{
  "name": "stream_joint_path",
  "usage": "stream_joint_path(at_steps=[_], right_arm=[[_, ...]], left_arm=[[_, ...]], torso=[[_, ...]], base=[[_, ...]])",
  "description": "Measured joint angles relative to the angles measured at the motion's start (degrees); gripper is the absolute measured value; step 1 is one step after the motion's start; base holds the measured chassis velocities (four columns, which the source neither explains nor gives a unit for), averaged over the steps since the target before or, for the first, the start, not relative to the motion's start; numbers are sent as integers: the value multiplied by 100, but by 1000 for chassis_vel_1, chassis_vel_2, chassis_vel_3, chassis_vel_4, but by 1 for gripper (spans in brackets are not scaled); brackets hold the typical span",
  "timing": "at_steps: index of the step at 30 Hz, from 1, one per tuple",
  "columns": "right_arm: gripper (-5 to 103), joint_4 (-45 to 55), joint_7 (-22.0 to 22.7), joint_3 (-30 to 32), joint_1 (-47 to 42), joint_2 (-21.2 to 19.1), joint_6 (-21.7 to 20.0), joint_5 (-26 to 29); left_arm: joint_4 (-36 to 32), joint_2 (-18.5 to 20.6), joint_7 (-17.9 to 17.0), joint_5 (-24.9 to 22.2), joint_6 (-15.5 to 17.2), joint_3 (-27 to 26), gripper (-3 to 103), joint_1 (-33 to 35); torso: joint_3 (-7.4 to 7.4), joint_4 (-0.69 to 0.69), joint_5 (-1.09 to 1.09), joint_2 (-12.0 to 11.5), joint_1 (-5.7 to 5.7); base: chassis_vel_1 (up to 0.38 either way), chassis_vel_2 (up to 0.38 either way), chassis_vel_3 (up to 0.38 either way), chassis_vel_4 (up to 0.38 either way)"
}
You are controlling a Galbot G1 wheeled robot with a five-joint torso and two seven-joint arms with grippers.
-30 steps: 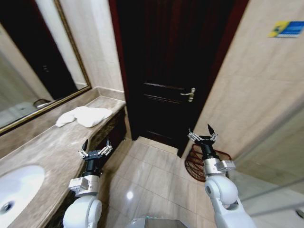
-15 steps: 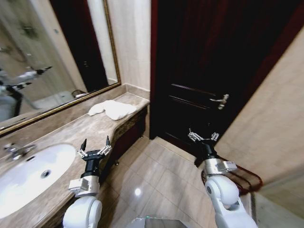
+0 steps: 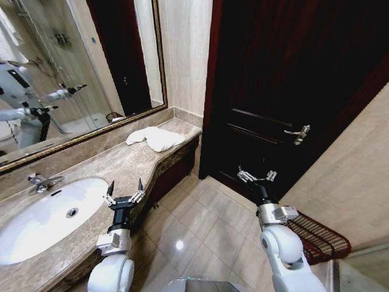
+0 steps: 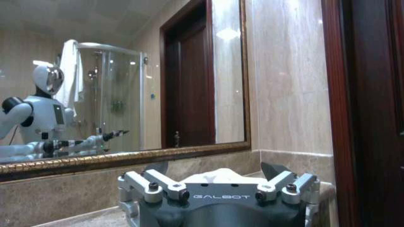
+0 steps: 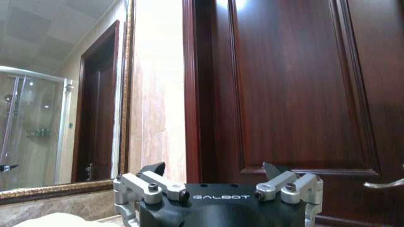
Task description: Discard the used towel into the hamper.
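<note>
A crumpled white towel (image 3: 155, 138) lies on the far end of the marble counter (image 3: 109, 167), close to the mirror and the door. The dark red-brown hamper (image 3: 319, 238) of open bars stands on the floor at the right, beside the wall. My left gripper (image 3: 124, 191) is open, held up over the counter's front edge, well short of the towel. My right gripper (image 3: 257, 176) is open too, raised in front of the dark door, left of the hamper. In the left wrist view the towel (image 4: 218, 176) shows just past the open left gripper (image 4: 215, 169). The right gripper (image 5: 213, 170) faces the door.
A white sink (image 3: 45, 216) with a chrome tap (image 3: 42, 180) sits in the counter at the left. A gold-framed mirror (image 3: 73, 73) reflects the robot. The dark wooden door (image 3: 292, 91) with a lever handle (image 3: 300, 133) is ahead. The tiled floor (image 3: 200, 234) lies between counter and hamper.
The whole view has swung left: sink and mirror have come further into the picture, and door and hamper have shifted right. Both arms keep the same raised pose, grippers open.
</note>
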Motion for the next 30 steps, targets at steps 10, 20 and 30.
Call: stream_joint_path(at_steps=[10, 20, 30], right_arm=[[100, 25, -11, -27, -25, 14, 0, -28], [100, 86, 0, -11, -98, -6, 128, 29], [100, -25, -97, -72, -123, -56, 403, 130]], left_arm=[[35, 0, -109, -295, 183, 31, 98, -104], [102, 0, -84, -396, 290, 142, 98, -134], [232, 0, -265, -1176, 1026, 105, 98, -543]], torso=[[1, 1, 1, 0, 2], [2, 2, 0, -1, 5], [1, 1, 0, -2, 2]], base=[[-118, 117, 118, -101], [-216, 210, 215, -215], [-93, 101, 94, -79]])
